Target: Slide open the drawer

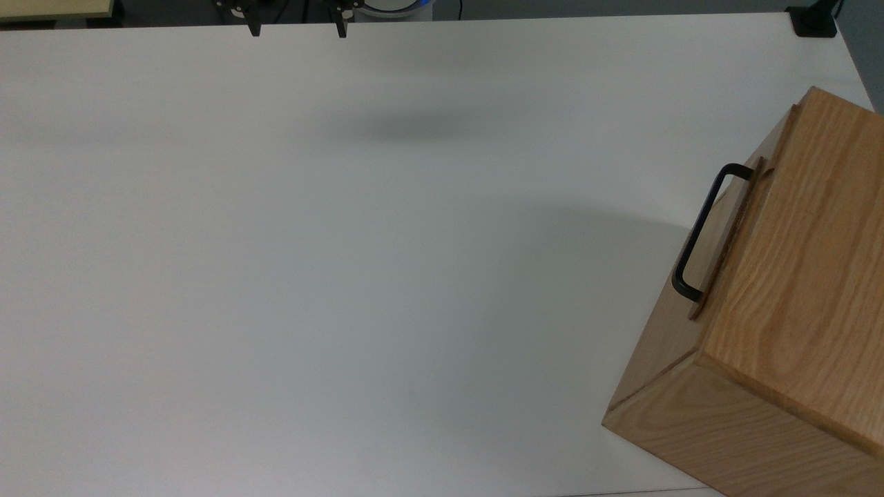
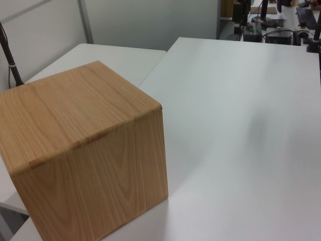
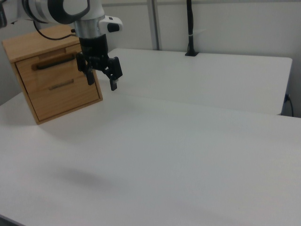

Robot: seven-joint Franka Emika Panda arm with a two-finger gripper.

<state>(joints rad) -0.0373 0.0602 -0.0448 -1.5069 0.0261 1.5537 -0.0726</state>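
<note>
Drawer (image 1: 725, 238), shut; pincer (image 1: 298, 29) open, empty.
We log its handle (image 1: 701, 231) well apart, toward the top view's lower right, long axis slanting.

No readable text, labels, brand marks, numbers or signs anywhere; the oak-grain wooden cabinet (image 1: 794, 276) shows plain wood on every visible face; its light wooden drawer front with the black U-shaped bar handle (image 1: 704, 231) is unmarked; the white matte table top (image 1: 345, 276) is blank; the white and black robot arm housing (image 3: 77, 12) carries no legible lettering; the black two-finger gripper (image 3: 101, 77) has no marking that can be read; background clutter is too small to read.
</note>
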